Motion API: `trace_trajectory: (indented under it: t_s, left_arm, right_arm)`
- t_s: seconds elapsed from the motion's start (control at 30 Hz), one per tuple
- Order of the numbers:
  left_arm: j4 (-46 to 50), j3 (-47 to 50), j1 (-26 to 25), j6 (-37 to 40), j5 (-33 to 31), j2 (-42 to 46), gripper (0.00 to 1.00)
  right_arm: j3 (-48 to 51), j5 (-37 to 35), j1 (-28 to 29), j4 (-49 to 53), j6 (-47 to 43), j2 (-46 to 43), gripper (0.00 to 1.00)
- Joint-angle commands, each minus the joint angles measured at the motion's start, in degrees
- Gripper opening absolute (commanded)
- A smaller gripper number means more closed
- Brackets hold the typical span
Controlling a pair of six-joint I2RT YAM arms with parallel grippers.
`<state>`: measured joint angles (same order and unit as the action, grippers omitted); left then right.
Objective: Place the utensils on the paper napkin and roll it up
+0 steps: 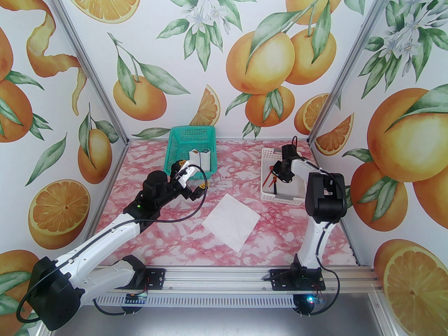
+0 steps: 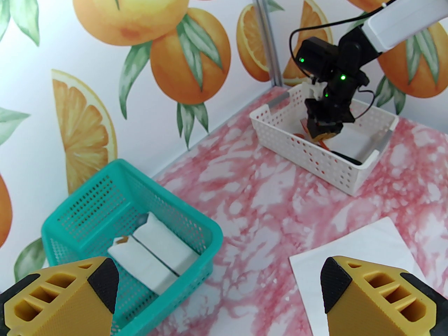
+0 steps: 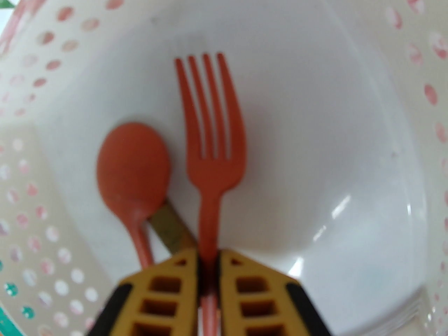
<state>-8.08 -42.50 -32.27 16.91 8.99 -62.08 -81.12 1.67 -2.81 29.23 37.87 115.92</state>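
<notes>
Fork (image 3: 210, 145) pinched in my right gripper (image 3: 208, 257)

My right gripper is closed tight on the orange fork's handle inside the white basket (image 1: 280, 197). The spoon (image 3: 134, 166) lies at the fork's 9 o'clock, with the knife (image 3: 171, 228) between their handles. The paper napkin (image 1: 231, 221) lies flat on the table (image 1: 157, 236), at 7 o'clock from that basket. My left gripper (image 2: 218, 275) gapes wide, empty.

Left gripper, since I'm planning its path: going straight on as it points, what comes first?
The left gripper would probably meet the bare table between the green basket and the napkin first; depth is unclear.
</notes>
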Motion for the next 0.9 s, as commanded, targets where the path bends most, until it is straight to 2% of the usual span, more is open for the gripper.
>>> trace_trajectory:
  t_s: [0.0,0.5,0.87]
  left_arm:
    - [-0.27,-0.47,0.19,0.79,0.79,0.17,1.0]
    - [-0.55,-0.5,0.16,0.32,1.86,0.04,1.0]
    - [-0.63,-0.56,0.17,0.37,2.06,-0.22,1.0]
  right_arm:
    - [-0.75,-1.31,-0.32,0.96,-1.2,-3.92,0.14]
    - [4.92,-1.67,-0.32,1.62,-6.9,-16.91,0.14]
    - [11.86,3.28,-0.22,1.32,-9.47,-29.62,0.14]
